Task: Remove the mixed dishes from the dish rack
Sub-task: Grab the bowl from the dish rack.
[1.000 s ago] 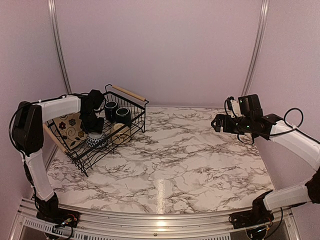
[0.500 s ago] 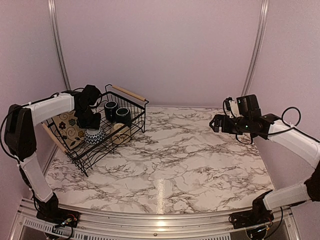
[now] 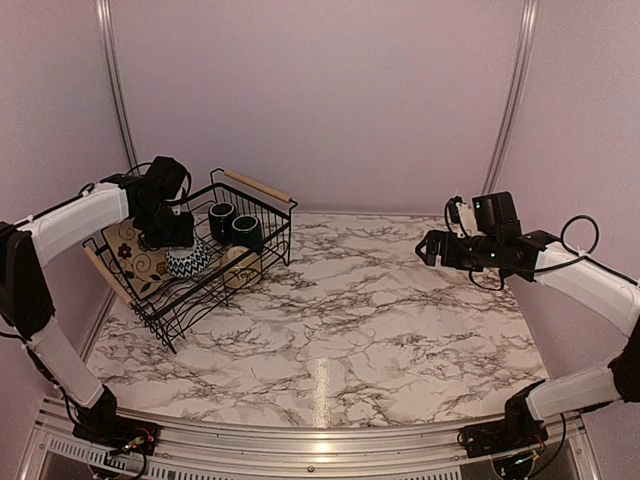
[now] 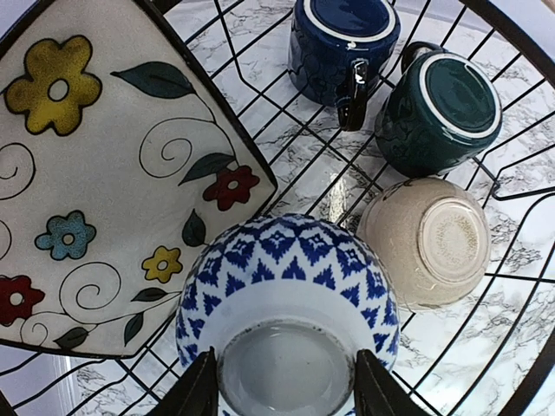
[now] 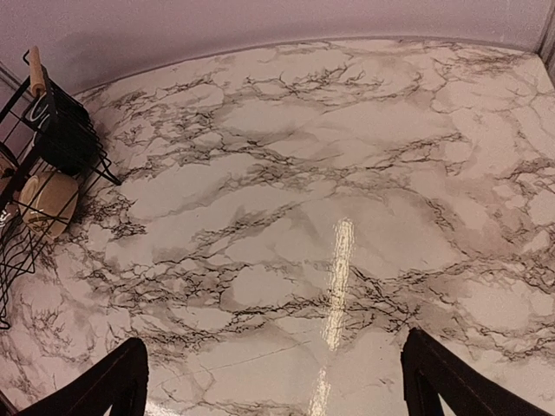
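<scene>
My left gripper point(image 3: 172, 238) is shut on the foot of an upturned blue-and-white patterned bowl point(image 3: 189, 261), holding it over the black wire dish rack point(image 3: 170, 343). In the left wrist view the fingers point(image 4: 196, 392) pinch the bowl point(image 4: 286, 277). In the rack lie the square flowered plate point(image 4: 95, 173), two dark mugs point(image 4: 342, 39) point(image 4: 440, 108) and an upturned beige bowl point(image 4: 429, 243). The round deer plate is out of view. My right gripper point(image 3: 428, 248) is open and empty above the table's right side.
The rack stands at the table's far left, with a wooden handle point(image 3: 258, 186) on its far end. Its near corner and the beige bowl point(image 5: 48, 199) show at the left edge of the right wrist view. Marble tabletop point(image 3: 380, 320) lies between the arms.
My left gripper has risen and drawn back to the left with the blue-and-white bowl, lifting it a little higher over the rack. The right arm has shifted slightly left.
</scene>
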`<state>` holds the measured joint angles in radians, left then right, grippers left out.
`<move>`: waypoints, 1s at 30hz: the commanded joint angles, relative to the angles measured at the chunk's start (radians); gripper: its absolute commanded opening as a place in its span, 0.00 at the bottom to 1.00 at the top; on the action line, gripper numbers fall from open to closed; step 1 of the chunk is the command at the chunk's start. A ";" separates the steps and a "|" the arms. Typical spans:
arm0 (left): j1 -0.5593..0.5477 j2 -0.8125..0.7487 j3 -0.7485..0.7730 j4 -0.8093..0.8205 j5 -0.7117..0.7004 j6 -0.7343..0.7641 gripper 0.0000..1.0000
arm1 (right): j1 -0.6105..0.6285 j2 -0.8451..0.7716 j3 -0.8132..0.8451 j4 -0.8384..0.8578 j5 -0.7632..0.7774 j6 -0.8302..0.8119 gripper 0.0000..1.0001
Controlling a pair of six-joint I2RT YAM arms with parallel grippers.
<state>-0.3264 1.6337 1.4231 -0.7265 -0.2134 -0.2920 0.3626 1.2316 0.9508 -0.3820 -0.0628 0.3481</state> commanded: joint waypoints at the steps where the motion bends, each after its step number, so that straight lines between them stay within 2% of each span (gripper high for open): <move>1: 0.004 -0.082 0.035 0.028 0.043 -0.028 0.36 | 0.009 0.007 -0.013 0.036 -0.019 0.019 0.98; 9: 0.004 -0.182 0.109 0.056 0.137 -0.060 0.36 | 0.009 0.029 -0.009 0.060 -0.063 0.040 0.99; 14: 0.004 -0.223 0.119 0.094 0.223 -0.105 0.36 | 0.019 0.060 -0.011 0.156 -0.188 0.101 0.99; 17: 0.004 -0.241 0.115 0.125 0.295 -0.136 0.36 | 0.070 0.102 0.014 0.235 -0.244 0.150 0.98; 22: 0.004 -0.258 0.089 0.180 0.356 -0.187 0.36 | 0.205 0.229 0.149 0.312 -0.267 0.194 0.98; 25: 0.005 -0.264 0.062 0.219 0.390 -0.215 0.36 | 0.284 0.342 0.288 0.361 -0.296 0.235 0.98; 30: 0.004 -0.267 0.036 0.249 0.400 -0.239 0.36 | 0.381 0.536 0.473 0.590 -0.403 0.371 0.99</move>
<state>-0.3264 1.3994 1.4769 -0.5636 0.1444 -0.4950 0.6830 1.6627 1.2995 -0.0135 -0.3588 0.5930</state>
